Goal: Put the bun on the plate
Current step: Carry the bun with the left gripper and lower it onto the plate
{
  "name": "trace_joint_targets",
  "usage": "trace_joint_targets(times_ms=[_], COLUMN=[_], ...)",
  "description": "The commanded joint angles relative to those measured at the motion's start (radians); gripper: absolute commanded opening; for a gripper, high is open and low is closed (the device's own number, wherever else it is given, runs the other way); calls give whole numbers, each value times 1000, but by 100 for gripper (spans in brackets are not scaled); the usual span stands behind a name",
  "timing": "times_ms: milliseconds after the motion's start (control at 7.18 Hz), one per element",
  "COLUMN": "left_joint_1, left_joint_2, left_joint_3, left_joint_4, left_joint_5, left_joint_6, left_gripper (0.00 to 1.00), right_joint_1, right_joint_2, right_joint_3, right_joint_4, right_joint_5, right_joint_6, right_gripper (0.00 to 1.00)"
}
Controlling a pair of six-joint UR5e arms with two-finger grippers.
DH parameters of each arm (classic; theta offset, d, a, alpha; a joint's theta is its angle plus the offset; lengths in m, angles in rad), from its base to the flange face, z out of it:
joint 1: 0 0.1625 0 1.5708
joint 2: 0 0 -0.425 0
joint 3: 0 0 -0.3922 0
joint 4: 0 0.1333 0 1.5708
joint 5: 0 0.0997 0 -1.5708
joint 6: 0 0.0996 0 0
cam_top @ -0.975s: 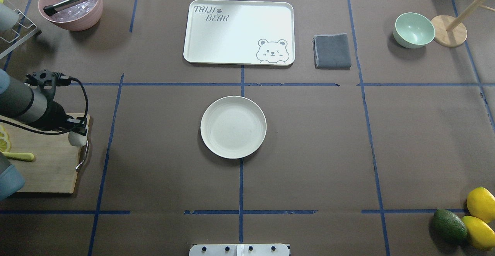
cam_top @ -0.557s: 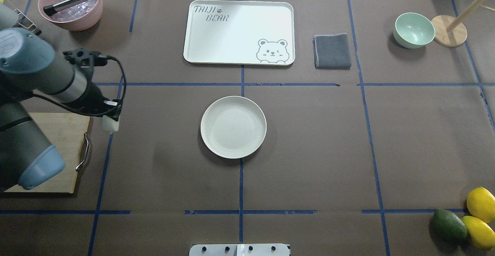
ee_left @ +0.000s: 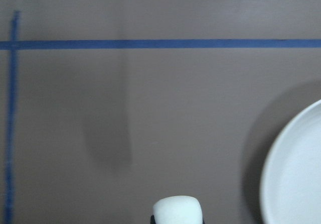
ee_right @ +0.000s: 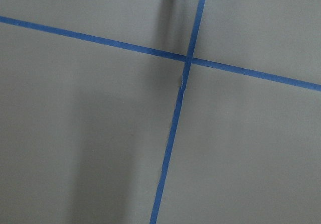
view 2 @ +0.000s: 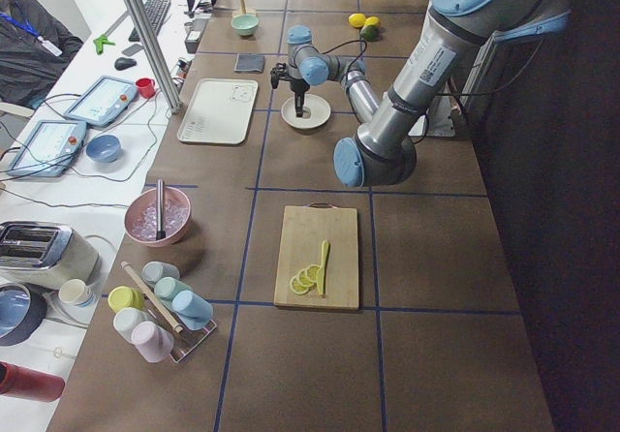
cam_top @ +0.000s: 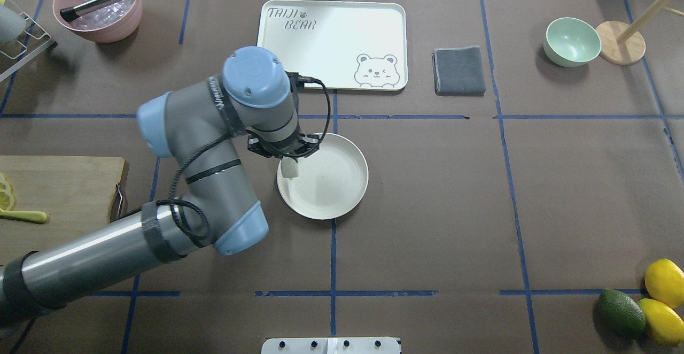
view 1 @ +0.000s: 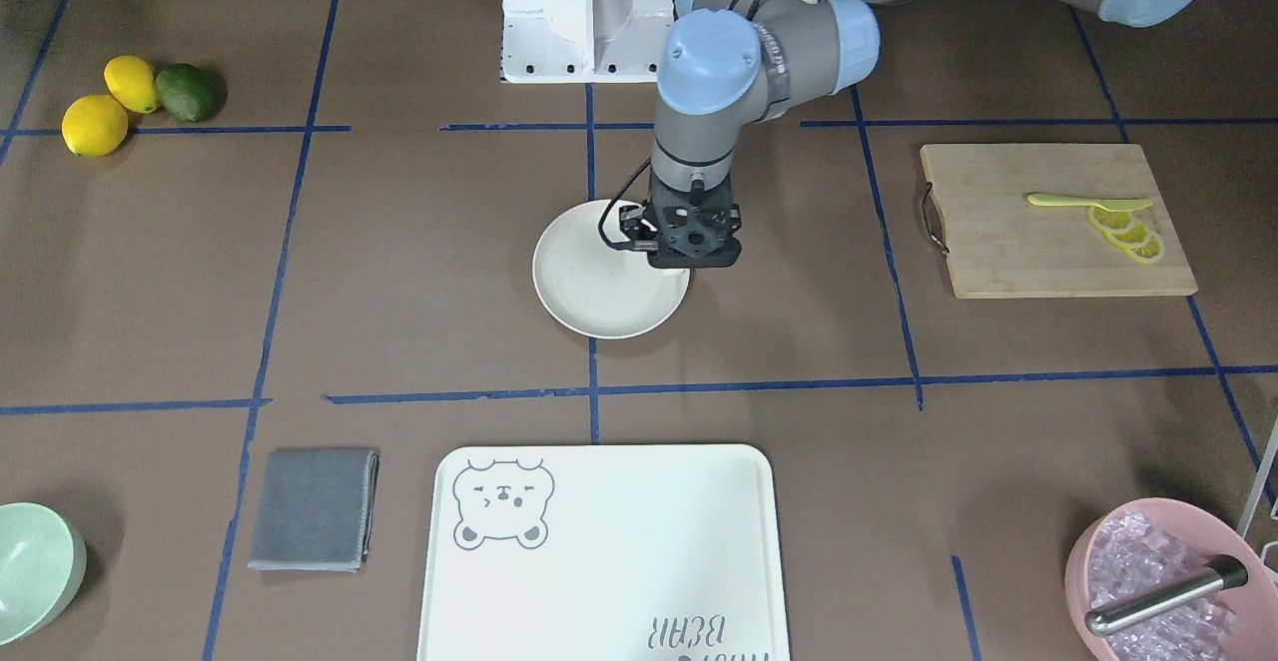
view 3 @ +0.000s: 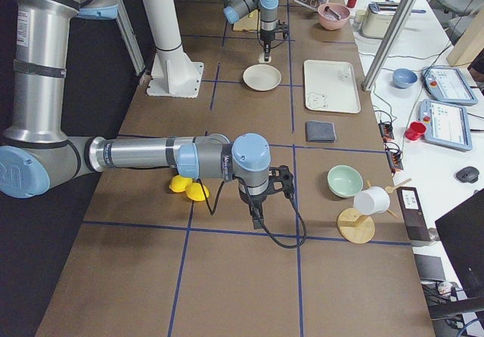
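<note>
Overhead exterior shows my left pincer (cam_top: 289,162) clamped on the bun (cam_top: 290,172), held over the plate (cam_top: 342,183) at its nine o'clock rim. I judge the bun light, soft and easily dented, so a gentle pinch on its upper sides suits it.

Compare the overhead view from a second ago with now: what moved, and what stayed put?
The left gripper, still shut on the bun, swept from the cutting board's corner rightward across the table and now hangs at the plate's left rim. Nothing was let go. The plate, tray and cloth stayed put.
</note>
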Motion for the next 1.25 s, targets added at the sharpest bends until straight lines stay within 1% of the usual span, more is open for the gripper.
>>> trace_joint_targets(times_ms=[0, 279, 418, 557, 836, 975, 1115], left_joint_1=[49, 80, 80, 80, 28, -11, -68], left_joint_2=[-116, -116, -116, -115, -109, -98, -10], left_joint_3=[196, 216, 215, 208, 146, 85, -28], left_joint_4=[-114, -122, -120, -117, -74, 19, 74], left_joint_5=[30, 35, 35, 36, 27, -8, -72], left_joint_6=[-28, -24, -18, -16, 11, 81, 191], left_gripper=[32, 52, 70, 100, 100, 100, 100], right_joint_1=[0, 0, 0, 1, 0, 0, 0], right_joint_2=[0, 0, 0, 0, 0, 0, 0], right_joint_3=[-3, -3, -3, -3, -3, -3, -4], right_joint_4=[0, 0, 0, 0, 0, 0, 0], right_joint_5=[1, 1, 1, -1, 1, -1, -1], right_joint_6=[0, 0, 0, 0, 0, 0, 0], right_gripper=[100, 100, 100, 100, 100, 100, 100])
